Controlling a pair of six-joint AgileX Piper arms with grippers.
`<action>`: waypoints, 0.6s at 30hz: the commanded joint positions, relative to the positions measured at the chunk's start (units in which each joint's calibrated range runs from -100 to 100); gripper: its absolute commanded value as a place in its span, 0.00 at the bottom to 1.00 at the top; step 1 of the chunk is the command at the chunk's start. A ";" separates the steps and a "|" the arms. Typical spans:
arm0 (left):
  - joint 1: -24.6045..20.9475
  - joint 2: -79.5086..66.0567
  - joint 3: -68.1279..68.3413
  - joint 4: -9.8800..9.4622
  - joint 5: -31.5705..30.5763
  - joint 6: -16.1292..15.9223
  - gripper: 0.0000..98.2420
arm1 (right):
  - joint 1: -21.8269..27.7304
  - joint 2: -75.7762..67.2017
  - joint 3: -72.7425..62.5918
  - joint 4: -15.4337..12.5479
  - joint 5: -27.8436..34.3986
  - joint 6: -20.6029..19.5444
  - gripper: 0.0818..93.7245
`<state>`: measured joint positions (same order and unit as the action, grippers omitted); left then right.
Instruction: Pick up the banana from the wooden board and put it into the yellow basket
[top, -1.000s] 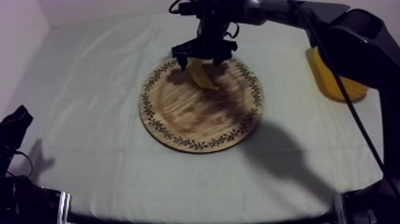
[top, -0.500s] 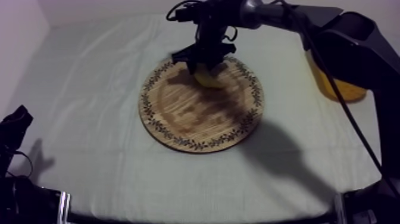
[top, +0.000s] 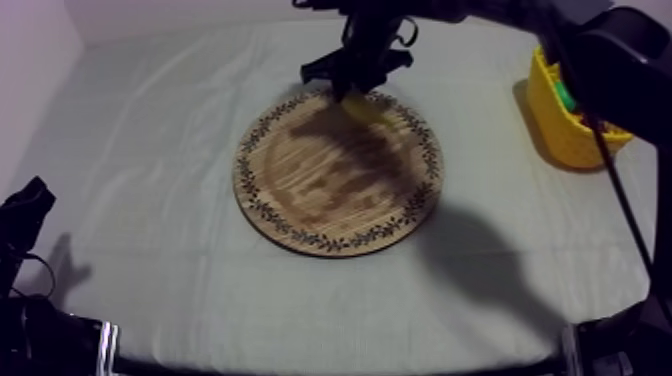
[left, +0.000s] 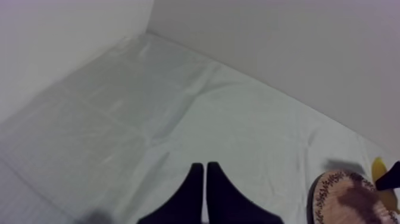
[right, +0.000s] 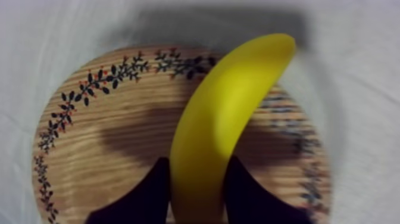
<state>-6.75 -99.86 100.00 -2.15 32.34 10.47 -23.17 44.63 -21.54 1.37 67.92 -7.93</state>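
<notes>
Far left, near corner: left claw low at the bench edge, over bare grey-white cloth. Its two black fingers lie together in a narrow wedge, with nothing between them.

Centre: round wooden board flat on the cloth, leaf pattern around the rim. Dark shadow across its far half.

Centre, far side: right arm reaches in from the upper right. Right claw hangs over the board's far rim, closed round the banana. From the right wrist, one black finger on each flank of the fruit near one end, the other end curving out over the patterned rim.

Far right: yellow basket on the cloth, well apart from the board. Something green inside; kind not clear.
</notes>
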 joint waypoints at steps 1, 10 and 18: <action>-0.02 0.04 0.00 0.03 0.00 0.00 0.00 | 0.87 -6.13 2.67 -0.24 -0.17 0.14 0.16; -0.02 0.04 0.00 0.03 0.00 0.00 0.00 | 8.04 -23.83 9.45 -0.97 0.99 2.02 0.16; -0.02 0.04 0.00 0.03 0.00 0.00 0.00 | 17.87 -31.93 13.87 -0.86 0.73 3.99 0.16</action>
<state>-6.75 -99.86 100.00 -2.15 32.34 10.47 -8.71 13.77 -8.25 0.42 69.35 -4.16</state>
